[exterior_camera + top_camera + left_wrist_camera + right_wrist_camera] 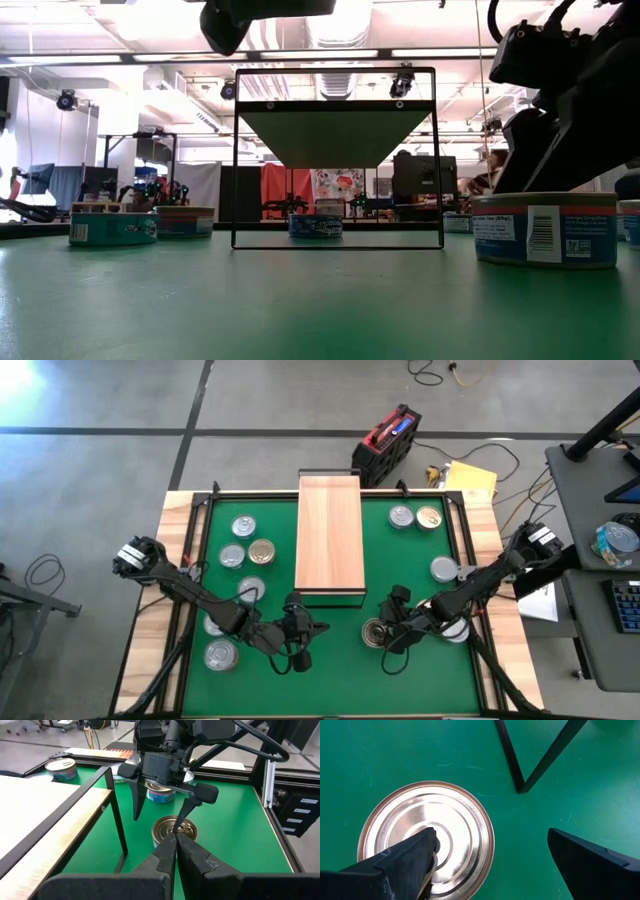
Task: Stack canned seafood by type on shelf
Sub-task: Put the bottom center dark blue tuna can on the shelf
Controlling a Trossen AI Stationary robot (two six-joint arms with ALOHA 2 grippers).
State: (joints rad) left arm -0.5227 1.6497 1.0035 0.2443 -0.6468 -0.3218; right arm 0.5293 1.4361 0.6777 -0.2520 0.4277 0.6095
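2 grippers work the green mat (340, 660) near the shelf (329, 538): the right gripper (383, 633), fingers spread, hangs over a gold-lidded can (375, 632); the left gripper (303, 657), pinched together, holds nothing

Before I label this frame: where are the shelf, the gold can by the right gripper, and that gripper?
shelf (329, 530), high view, middle of its wooden top.
gold can (447, 817), right wrist view, bare lid.
right gripper (159, 815), left wrist view, between its open fingertips.

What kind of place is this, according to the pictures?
Probably a robotics lab or workshop: a green mat on a table stands on a concrete floor, with a loose cable on it, and a desk with a keyboard alongside.
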